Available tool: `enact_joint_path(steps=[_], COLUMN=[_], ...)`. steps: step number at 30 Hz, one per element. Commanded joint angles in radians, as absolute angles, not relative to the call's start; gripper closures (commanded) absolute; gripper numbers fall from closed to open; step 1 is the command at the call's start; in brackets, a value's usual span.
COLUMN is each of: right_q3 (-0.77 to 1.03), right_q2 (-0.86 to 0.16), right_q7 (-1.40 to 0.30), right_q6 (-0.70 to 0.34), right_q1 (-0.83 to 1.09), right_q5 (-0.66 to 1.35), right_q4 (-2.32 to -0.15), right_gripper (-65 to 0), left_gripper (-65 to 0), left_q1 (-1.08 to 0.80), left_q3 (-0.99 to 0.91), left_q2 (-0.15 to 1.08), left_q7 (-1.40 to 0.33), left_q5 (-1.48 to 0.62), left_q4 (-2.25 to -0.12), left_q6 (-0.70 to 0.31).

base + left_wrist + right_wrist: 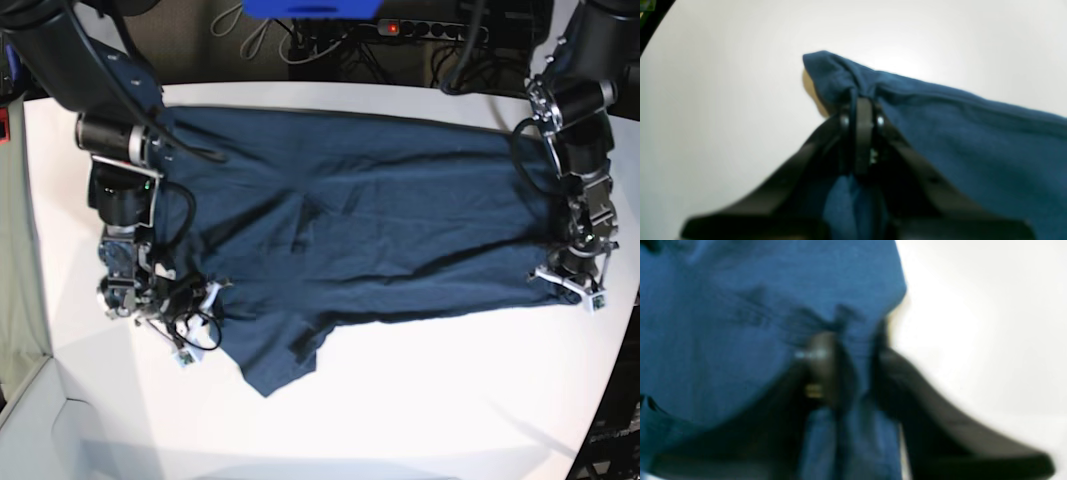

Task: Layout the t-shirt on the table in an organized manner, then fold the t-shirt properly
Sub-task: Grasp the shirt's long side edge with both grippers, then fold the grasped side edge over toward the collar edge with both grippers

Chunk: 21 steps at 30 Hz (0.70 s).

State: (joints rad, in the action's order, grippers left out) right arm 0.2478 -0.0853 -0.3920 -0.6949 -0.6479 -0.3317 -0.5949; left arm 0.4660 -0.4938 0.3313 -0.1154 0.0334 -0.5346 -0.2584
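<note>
The dark navy t-shirt (350, 210) lies spread wide across the white table (420, 400), with a sleeve pointing toward the front. My left gripper (572, 278) sits at the shirt's right edge. In the left wrist view the left gripper (863, 103) is shut on a raised fold of the t-shirt (973, 140) above the table (723, 83). My right gripper (185, 305) is at the shirt's front left edge. The right wrist view is blurred. There the right gripper (851, 353) has its jaws drawn close with bunched t-shirt (723, 323) cloth between them, beside the bare table (990, 323).
Loose dark cables lie on the table's far part, next to a blue object (310, 8). The table's curved edge (60, 380) runs along the front left.
</note>
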Motion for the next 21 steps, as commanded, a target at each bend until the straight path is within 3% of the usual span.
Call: enact_joint_path(steps=[1, 8, 14, 21], right_q3=[0.243, 0.248, 0.249, 0.249], right_q2=[-0.084, -0.101, -0.099, -0.073], right_q7=[-0.429, -0.44, -0.562, -0.638], right_q6=[-0.698, -0.698, -0.698, -0.698], right_q1=[-0.661, -0.662, -0.576, -0.45], right_q5=[-0.343, -0.338, -0.337, -0.337], right_q4=[-0.595, -0.634, -0.917, -1.19], right_gripper=[-2.3, 0.0, 0.0, 0.0], left_gripper=[0.0, 0.0, 0.0, 0.0], left_q1=[0.483, 0.423, 0.381, 0.343], left_q3=[-0.496, -0.496, -0.496, -0.486], left_q2=[0.335, 0.297, 0.292, 0.317], left_q7=[-0.09, -0.091, -0.091, -0.091], left_q5=[0.028, 0.027, 0.012, -0.18], left_q4=[-0.57, -0.727, -0.797, -0.799], left_q6=[-0.26, -0.262, -0.262, -0.263])
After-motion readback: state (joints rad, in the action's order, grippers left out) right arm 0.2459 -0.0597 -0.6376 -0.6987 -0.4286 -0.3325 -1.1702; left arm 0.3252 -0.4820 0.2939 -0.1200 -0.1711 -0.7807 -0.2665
